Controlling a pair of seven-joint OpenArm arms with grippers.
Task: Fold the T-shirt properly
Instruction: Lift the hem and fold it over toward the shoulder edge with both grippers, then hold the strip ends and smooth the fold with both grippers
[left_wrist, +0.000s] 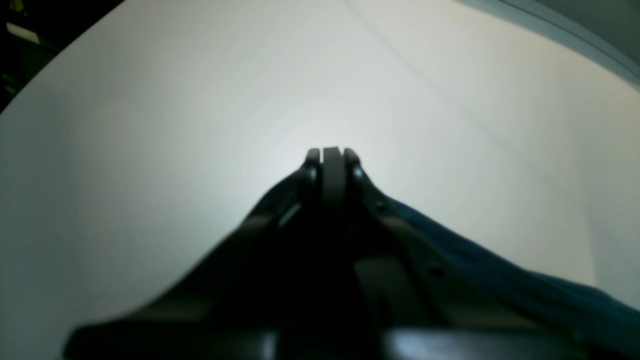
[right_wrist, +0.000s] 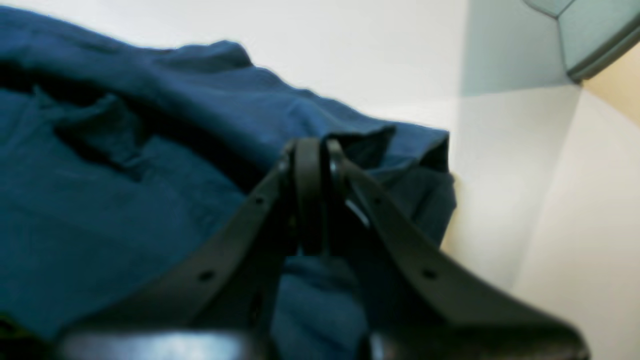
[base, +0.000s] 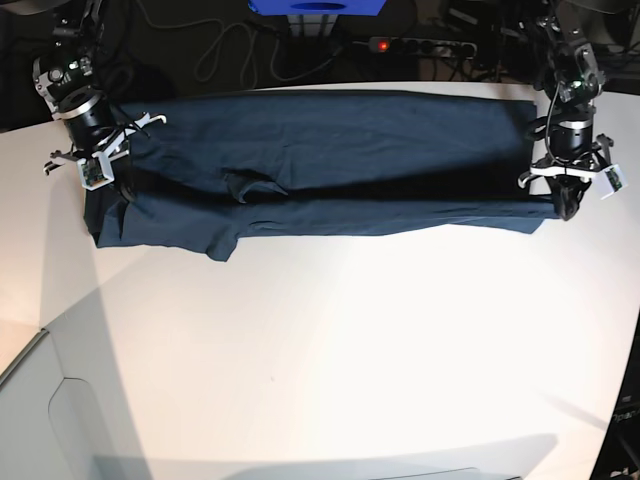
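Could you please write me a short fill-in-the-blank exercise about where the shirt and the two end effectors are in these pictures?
1. The T-shirt is dark navy ____ in colour.
2. It lies stretched across the far part of the ____ table.
3. In the base view, the right end effector is at the shirt's ____ end, and the left end effector is at the opposite end.
4. In both wrist views the jaws are ____.

Missing words: blue; white; left; shut

Navy T-shirt (base: 330, 170) lies stretched sideways, apparently folded lengthwise, wrinkled mid-left.
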